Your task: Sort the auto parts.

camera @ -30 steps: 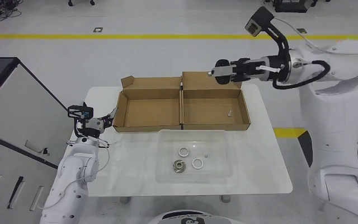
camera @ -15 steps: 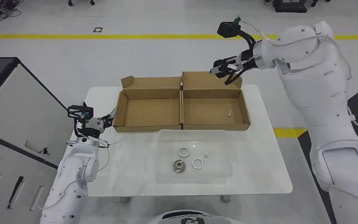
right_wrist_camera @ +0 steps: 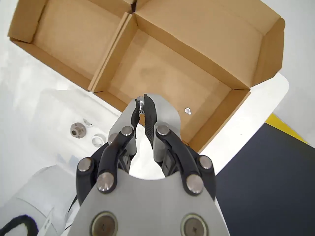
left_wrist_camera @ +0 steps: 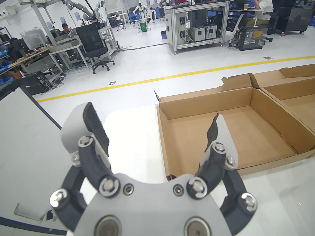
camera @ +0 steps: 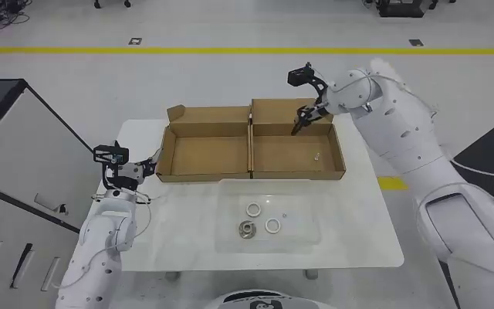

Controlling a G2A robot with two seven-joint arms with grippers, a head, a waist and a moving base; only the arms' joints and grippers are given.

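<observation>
Two open cardboard boxes sit side by side, the left box (camera: 207, 151) (left_wrist_camera: 221, 128) bare inside and the right box (camera: 270, 154) (right_wrist_camera: 172, 74) with a small bolt (camera: 317, 155) (right_wrist_camera: 188, 110) on its floor. My right gripper (camera: 297, 127) (right_wrist_camera: 140, 105) hangs above the right box, shut on a small threaded screw (right_wrist_camera: 140, 108). In a clear tray (camera: 266, 182) in front of the boxes lie a metal flange (camera: 246, 229) (right_wrist_camera: 77, 129) and two white rings (camera: 253, 208) (camera: 272, 225). My left gripper (camera: 150, 164) (left_wrist_camera: 152, 114) is open beside the left box's outer wall.
The white table (camera: 363, 224) has bare surface on both sides of the tray. A grey panel (camera: 38, 147) leans off the table's left side. The right arm reaches in over the back right corner of the boxes.
My right arm swung in from behind the boxes and brought its gripper down over the right box. The left arm and the parts in the tray stayed put.
</observation>
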